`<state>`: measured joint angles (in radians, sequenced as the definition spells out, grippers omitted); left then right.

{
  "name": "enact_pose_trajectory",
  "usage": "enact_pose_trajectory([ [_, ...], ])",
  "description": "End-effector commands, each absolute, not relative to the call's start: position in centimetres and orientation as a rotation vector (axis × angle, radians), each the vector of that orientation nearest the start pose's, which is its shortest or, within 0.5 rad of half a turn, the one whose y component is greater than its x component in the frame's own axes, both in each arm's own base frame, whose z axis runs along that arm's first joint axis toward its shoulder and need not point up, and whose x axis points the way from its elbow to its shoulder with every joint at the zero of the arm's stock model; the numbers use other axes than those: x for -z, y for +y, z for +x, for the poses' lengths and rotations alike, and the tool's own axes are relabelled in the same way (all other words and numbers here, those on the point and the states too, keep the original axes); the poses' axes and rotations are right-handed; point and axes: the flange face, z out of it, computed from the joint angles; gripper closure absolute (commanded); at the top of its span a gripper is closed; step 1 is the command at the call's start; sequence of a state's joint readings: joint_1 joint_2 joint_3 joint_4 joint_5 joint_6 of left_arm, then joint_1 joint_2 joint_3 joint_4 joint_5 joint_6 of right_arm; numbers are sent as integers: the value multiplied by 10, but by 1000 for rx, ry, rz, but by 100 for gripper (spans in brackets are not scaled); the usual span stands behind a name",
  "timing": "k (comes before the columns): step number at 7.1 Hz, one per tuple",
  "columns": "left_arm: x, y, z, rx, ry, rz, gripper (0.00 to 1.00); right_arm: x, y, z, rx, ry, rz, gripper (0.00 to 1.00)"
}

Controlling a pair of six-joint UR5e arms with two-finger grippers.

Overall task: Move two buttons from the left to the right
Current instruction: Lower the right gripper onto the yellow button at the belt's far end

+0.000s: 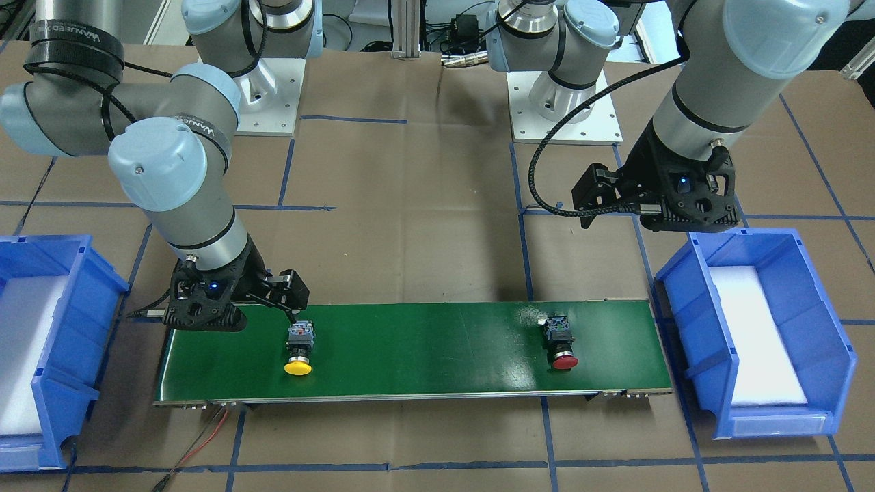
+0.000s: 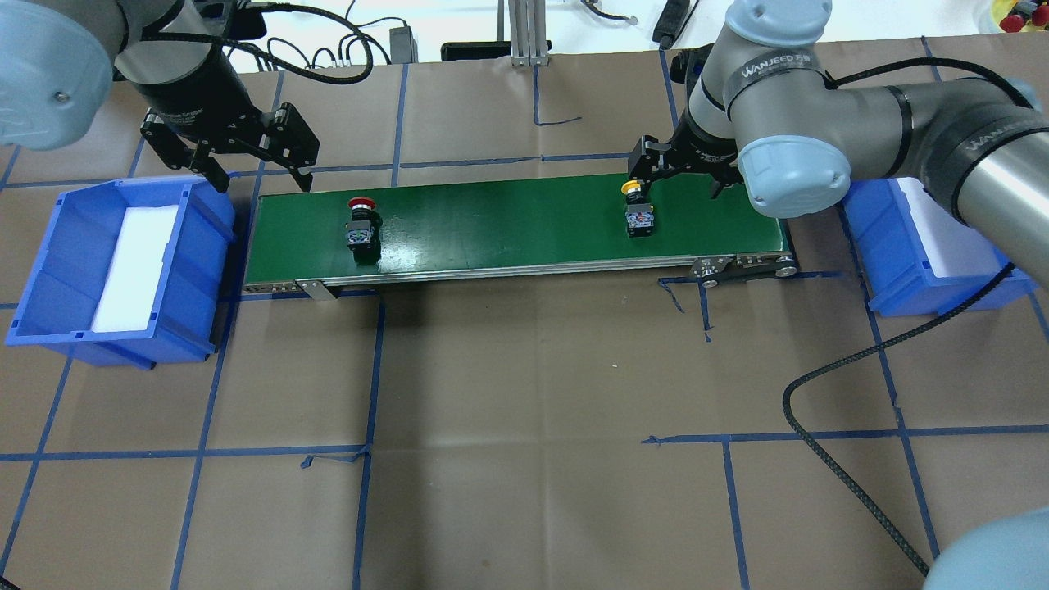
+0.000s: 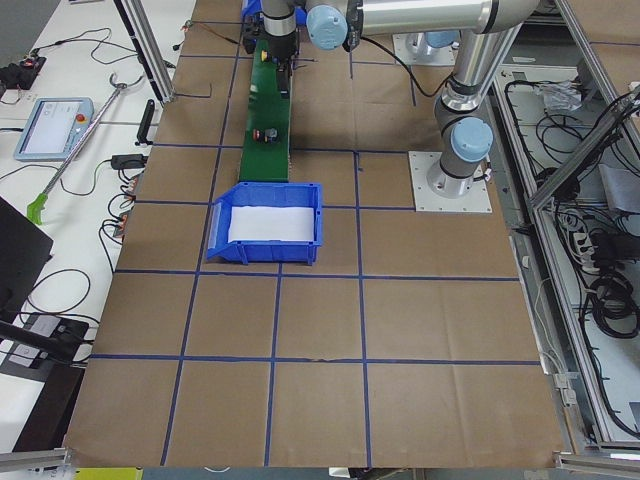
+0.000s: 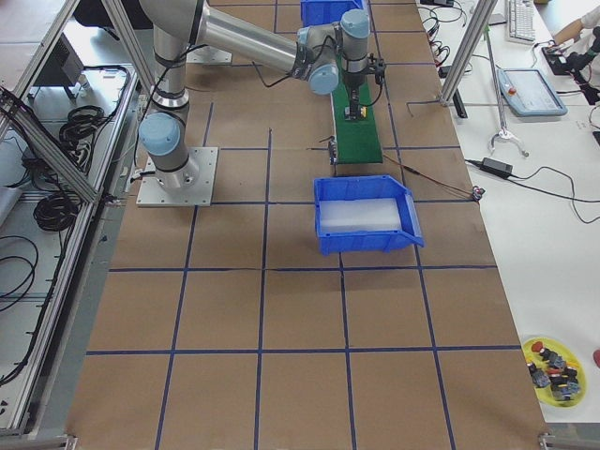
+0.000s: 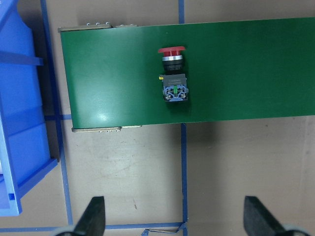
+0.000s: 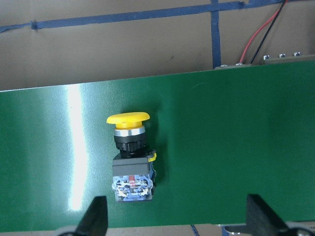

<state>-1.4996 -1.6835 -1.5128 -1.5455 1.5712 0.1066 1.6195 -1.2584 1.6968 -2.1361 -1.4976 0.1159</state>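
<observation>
Yellow-capped button [image 6: 130, 157] lying on its side on the green belt [image 6: 221, 147], in line with the gap of my right pincer [image 6: 177, 219], whose fingers are spread wide and grip nothing. Red-capped button [image 5: 173, 73] lying near the belt's left end. My left pincer [image 5: 175, 219], equally wide and empty, hangs over the worktop [image 5: 221, 162] beside the belt.

Bright, even overhead light; every view sharp.
Glare streak on the green belt [image 6: 76, 147], plus a shiny patch beside the red button [image 1: 562, 345] in the front view. The belt throws a soft shadow on the brown paper [image 2: 524, 410]. White bin liner [image 2: 135, 266] nearly blown out. Fingertips [image 5: 93, 216] slightly soft at the left wrist view's bottom edge.
</observation>
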Motion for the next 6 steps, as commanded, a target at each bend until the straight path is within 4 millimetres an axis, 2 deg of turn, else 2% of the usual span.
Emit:
enact_pose_trajectory([
  [1,-462,-544,-95,-36,3143,60,0,-303,-600,171,212,3047,99,0],
  [3,-462,-540,-95,-36,3141,60,0,-281,-609,172,206,3051,98,1],
  [6,-465,-539,-95,-24,3141,63,0,-249,-611,171,153,3074,99,0],
])
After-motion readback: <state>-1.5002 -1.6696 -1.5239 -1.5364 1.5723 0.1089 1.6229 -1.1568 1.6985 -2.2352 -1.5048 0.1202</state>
